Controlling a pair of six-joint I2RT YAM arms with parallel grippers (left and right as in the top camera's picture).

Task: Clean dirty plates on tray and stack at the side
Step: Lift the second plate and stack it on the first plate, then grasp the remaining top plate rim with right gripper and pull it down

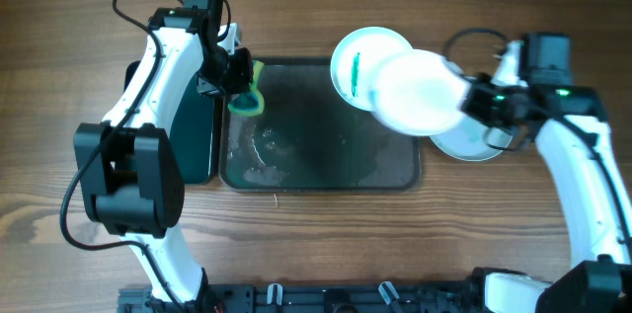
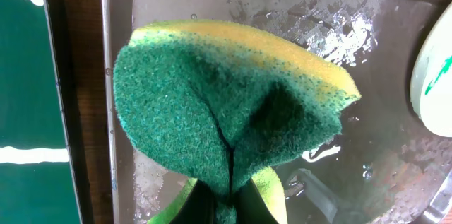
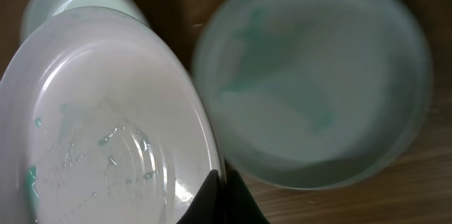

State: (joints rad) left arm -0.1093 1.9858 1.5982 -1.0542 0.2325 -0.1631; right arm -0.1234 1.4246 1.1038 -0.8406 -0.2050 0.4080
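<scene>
My left gripper (image 1: 240, 81) is shut on a green and yellow sponge (image 1: 247, 99) over the left end of the dark grey tray (image 1: 326, 170). In the left wrist view the sponge (image 2: 226, 104) is folded between the fingers (image 2: 229, 203) above the wet tray (image 2: 353, 12). My right gripper (image 1: 472, 101) is shut on the rim of a white plate (image 1: 420, 91), held above the tray's right end; that plate (image 3: 106, 125) carries water drops and small teal specks. A plate with a teal streak (image 1: 360, 61) lies at the tray's top right corner. Another plate (image 1: 472, 143) lies on the table to the right.
A smaller black tray with teal inside (image 1: 195, 125) lies left of the grey tray, partly under my left arm, and it also shows in the left wrist view (image 2: 28, 111). The grey tray's floor is wet. Bare wooden table surrounds both trays.
</scene>
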